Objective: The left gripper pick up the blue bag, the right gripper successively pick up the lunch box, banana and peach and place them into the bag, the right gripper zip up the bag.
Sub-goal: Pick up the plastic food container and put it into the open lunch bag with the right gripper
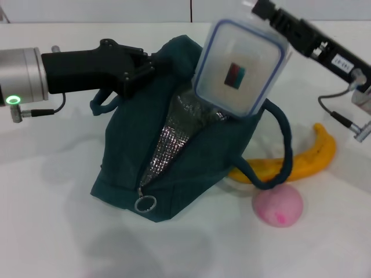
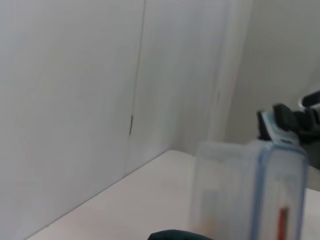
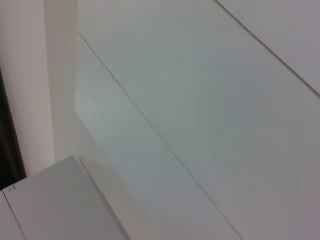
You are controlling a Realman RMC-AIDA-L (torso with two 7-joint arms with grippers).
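The blue bag (image 1: 191, 156) stands on the white table with its zipper open and silver lining showing. My left gripper (image 1: 148, 63) is shut on the bag's upper rim at the left and holds it up. The clear lunch box (image 1: 240, 66) hangs tilted over the bag's mouth, its lower end at the opening. My right gripper (image 1: 259, 7) is shut on the box's top end. The left wrist view shows the lunch box (image 2: 245, 195) with the right gripper (image 2: 282, 125) on top of it. The banana (image 1: 313, 159) and the pink peach (image 1: 278, 207) lie to the right of the bag.
The zipper's metal ring pull (image 1: 145, 204) lies at the bag's near bottom corner. One rope handle (image 1: 284, 145) loops over the banana. A cable and plug (image 1: 342, 119) hang from the right arm. The right wrist view shows only pale walls.
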